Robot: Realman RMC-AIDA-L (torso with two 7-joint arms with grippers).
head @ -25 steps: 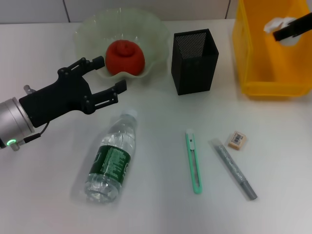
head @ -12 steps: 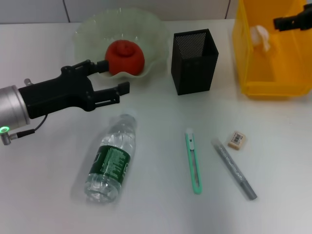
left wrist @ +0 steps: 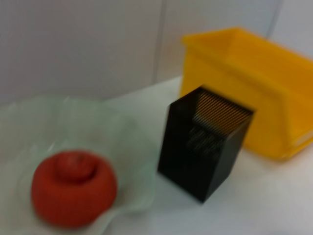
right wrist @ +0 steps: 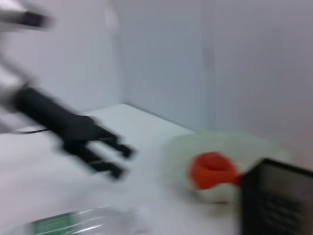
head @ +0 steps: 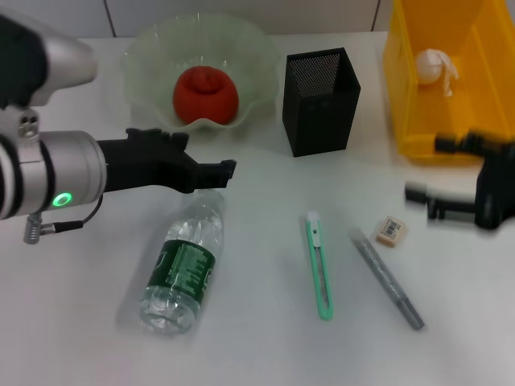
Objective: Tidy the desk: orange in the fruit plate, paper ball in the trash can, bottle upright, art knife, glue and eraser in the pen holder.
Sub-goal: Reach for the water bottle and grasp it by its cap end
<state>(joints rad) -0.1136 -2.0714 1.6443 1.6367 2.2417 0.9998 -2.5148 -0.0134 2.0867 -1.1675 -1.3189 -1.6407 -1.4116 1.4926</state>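
The orange [head: 206,94] lies in the glass fruit plate [head: 145,48]. The paper ball [head: 434,64] lies in the yellow bin [head: 418,145]. The bottle [head: 185,261] lies on its side, cap toward the plate. My left gripper [head: 208,153] is open and empty just above the cap. The green art knife [head: 320,265], grey glue stick [head: 386,277] and eraser [head: 391,231] lie on the table. My right gripper [head: 425,169] is open and empty, high above the table near the eraser, in front of the bin. The black mesh pen holder [head: 320,100] stands upright.
The left wrist view shows the orange [left wrist: 73,188], the plate [left wrist: 132,147], the pen holder [left wrist: 205,147] and the bin [left wrist: 249,83]. The right wrist view shows my left gripper [right wrist: 105,156], the bottle [right wrist: 73,223] and the orange [right wrist: 212,169].
My right gripper let the paper ball go into the bin and moved out in front of it, near the eraser. My left gripper turned and moved toward the bottle's cap.
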